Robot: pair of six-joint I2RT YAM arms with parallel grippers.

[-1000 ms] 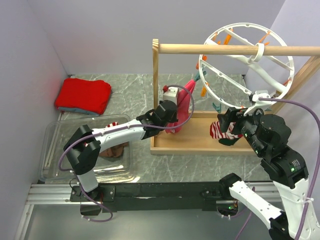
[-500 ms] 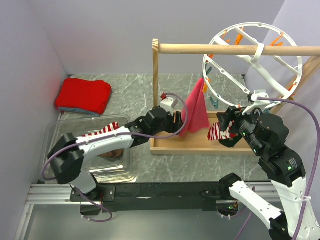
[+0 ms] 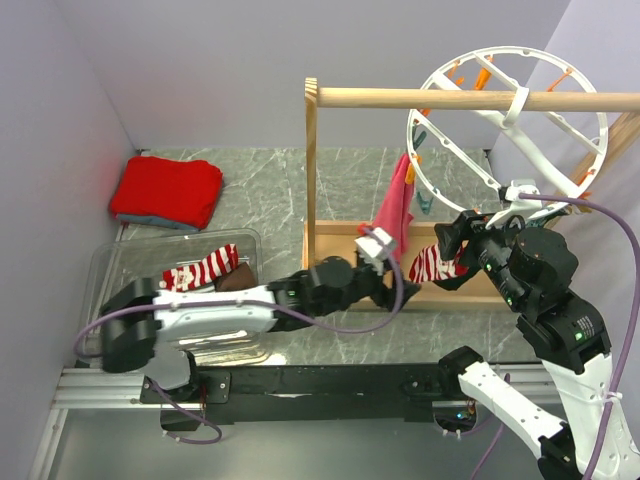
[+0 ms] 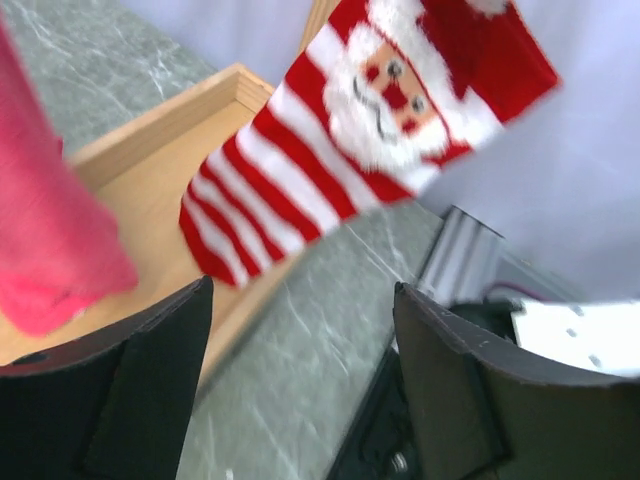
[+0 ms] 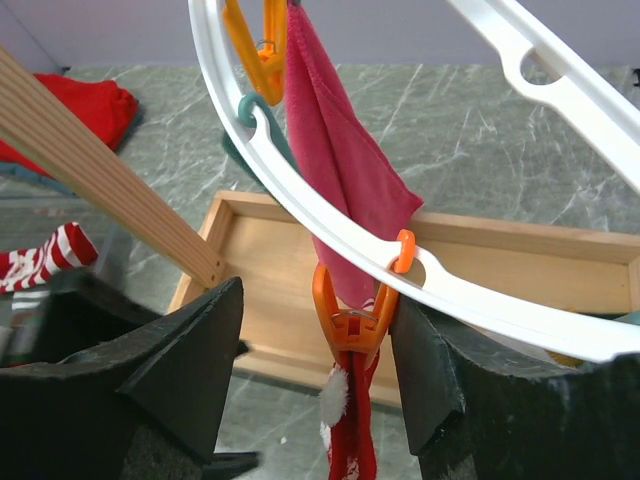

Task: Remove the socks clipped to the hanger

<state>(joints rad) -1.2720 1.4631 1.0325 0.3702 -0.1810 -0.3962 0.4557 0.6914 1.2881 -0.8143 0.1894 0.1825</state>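
Two striped socks were in sight. One Santa sock (image 3: 432, 262) hung from an orange clip (image 5: 352, 325) on the white ring hanger (image 3: 505, 120), and the other sock (image 3: 200, 268) lay in the clear bin (image 3: 110, 270). One pink cloth (image 3: 396, 205) hung just beside the Santa sock. The left gripper (image 4: 300, 300) was spread apart and empty. The right gripper (image 5: 315, 300) had its fingers apart either side of that clip.

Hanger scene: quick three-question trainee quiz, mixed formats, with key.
1. True or false: a teal clip holds the Santa sock on the hanger.
2. Where does the other striped sock lie? A) clear bin B) wooden tray C) red cloth
3. Short answer: what is the left pincer holding?
Key: 1. False, the clip is orange. 2. A. 3. Nothing; it is open.
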